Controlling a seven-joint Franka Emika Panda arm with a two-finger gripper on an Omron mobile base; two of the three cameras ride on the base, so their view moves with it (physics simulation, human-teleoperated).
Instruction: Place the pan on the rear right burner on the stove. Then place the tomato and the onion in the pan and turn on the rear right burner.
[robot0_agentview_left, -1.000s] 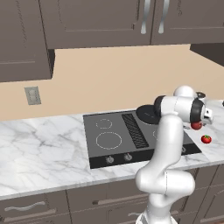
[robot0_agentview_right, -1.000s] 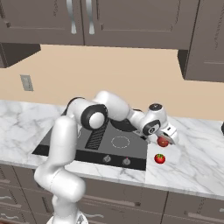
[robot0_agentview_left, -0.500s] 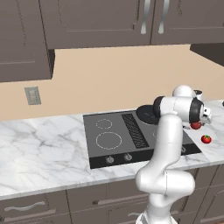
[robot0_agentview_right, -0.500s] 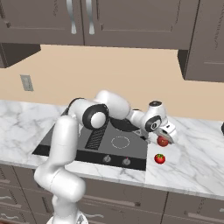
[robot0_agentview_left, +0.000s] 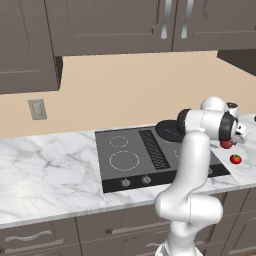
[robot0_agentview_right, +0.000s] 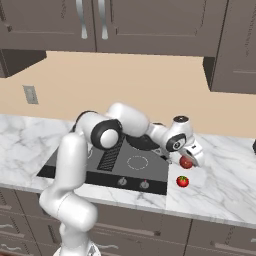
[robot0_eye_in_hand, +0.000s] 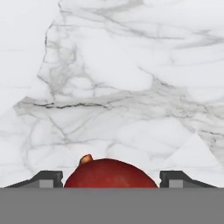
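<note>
arm (robot0_agentview_right: 75, 165): glossy white rounded tube links
joints: dark grey to black round caps between links
wrist: white housing with a black ring
end effector (robot0_eye_in_hand: 112, 178): two small dark grey finger tips with lighter pads

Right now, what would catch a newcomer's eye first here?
The white arm reaching right over the stove, its gripper down around the onion on the marble counter. Then the bright tomato just in front, and the pan on the stove's rear right burner.
</note>
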